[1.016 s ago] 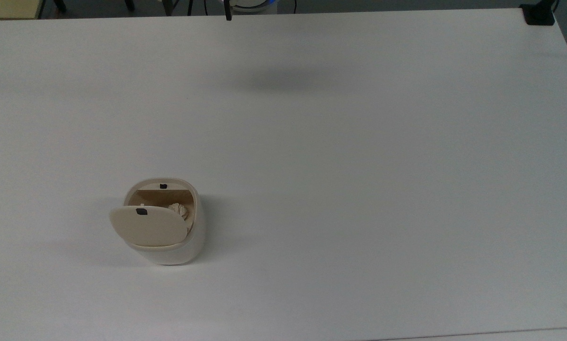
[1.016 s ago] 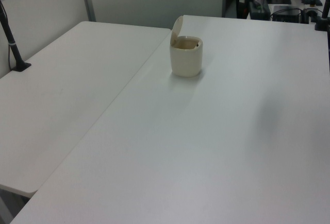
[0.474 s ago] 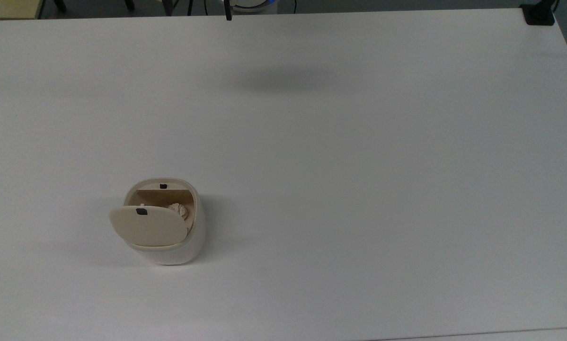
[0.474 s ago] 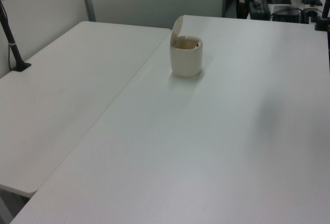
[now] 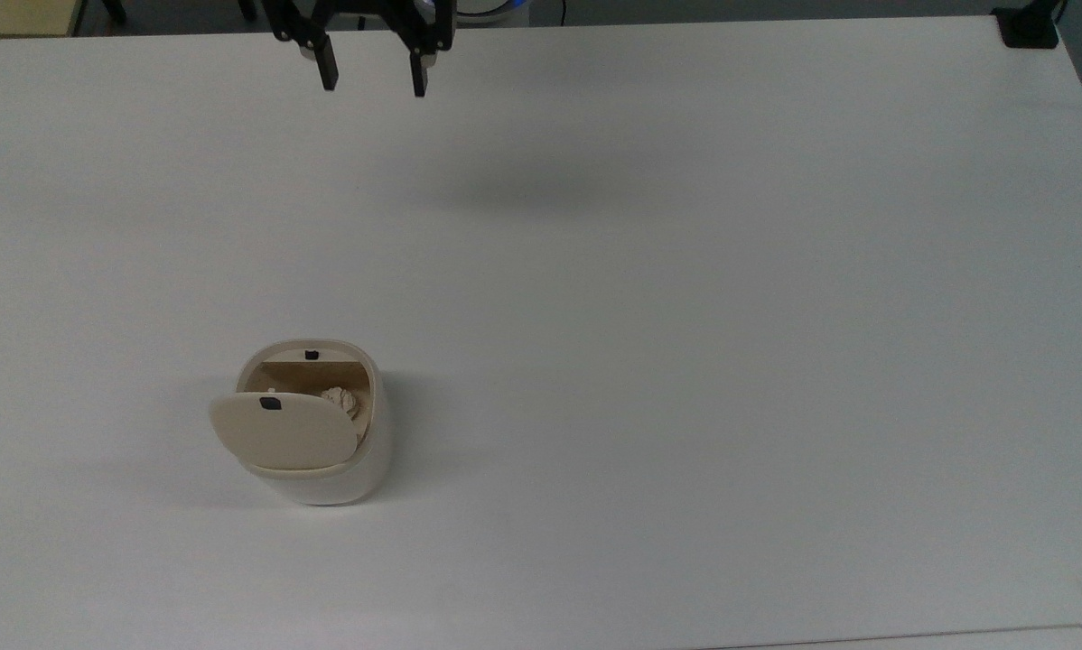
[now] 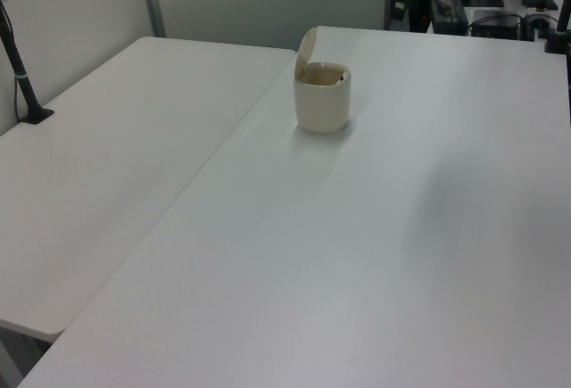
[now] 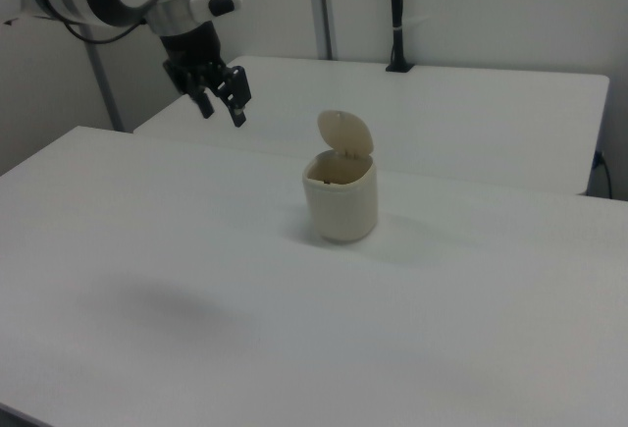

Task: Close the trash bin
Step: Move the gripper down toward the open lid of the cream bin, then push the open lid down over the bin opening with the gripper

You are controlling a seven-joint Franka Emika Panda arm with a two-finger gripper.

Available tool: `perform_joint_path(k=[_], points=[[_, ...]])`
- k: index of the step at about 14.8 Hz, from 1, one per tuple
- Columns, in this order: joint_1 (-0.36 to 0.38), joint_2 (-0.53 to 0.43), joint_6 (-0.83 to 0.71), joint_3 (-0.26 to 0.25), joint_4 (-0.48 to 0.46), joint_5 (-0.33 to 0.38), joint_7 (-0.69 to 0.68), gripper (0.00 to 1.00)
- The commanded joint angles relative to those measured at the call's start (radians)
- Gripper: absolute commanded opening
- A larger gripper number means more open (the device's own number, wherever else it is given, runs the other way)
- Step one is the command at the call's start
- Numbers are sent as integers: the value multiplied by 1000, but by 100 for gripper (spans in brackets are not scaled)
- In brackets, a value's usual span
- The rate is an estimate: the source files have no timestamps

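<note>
The cream-beige trash bin (image 5: 324, 469) (image 6: 322, 101) (image 7: 341, 201) stands on the white table with its hinged lid (image 5: 284, 430) (image 7: 345, 135) raised upright. A small black latch mark sits at the lid's edge, and crumpled paper (image 5: 342, 400) lies inside. My gripper (image 5: 372, 78) (image 7: 223, 108) hangs open high above the table near the top view's upper edge, far from the bin, with nothing between its black fingers. In the right view it is to the bin's upper left.
The white table (image 5: 685, 316) spreads wide around the bin. A second white table (image 6: 116, 156) adjoins it on the left view's left. A black clamp (image 5: 1029, 27) sits at the top view's upper right corner; a black pole (image 7: 395, 15) stands behind in the right view.
My gripper has come into the top view at the upper edge, fingers apart. Its shadow on the table shifted slightly. The bin and lid have not moved.
</note>
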Motion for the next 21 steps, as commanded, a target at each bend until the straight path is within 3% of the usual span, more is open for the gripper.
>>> perform_joint_path(k=[1, 3, 5, 8, 12, 16, 21], points=[[-8, 59, 179, 2, 5, 29, 26, 9], [-7, 105, 303, -1, 17, 56, 97, 0], [-7, 157, 407, -1, 34, 54, 239, 0], [-7, 264, 599, -6, 109, 48, 559, 0], [-1, 343, 786, -35, 115, 46, 752, 0], [1, 431, 914, -49, 156, 45, 807, 0], [-4, 475, 984, -52, 161, 45, 814, 0]])
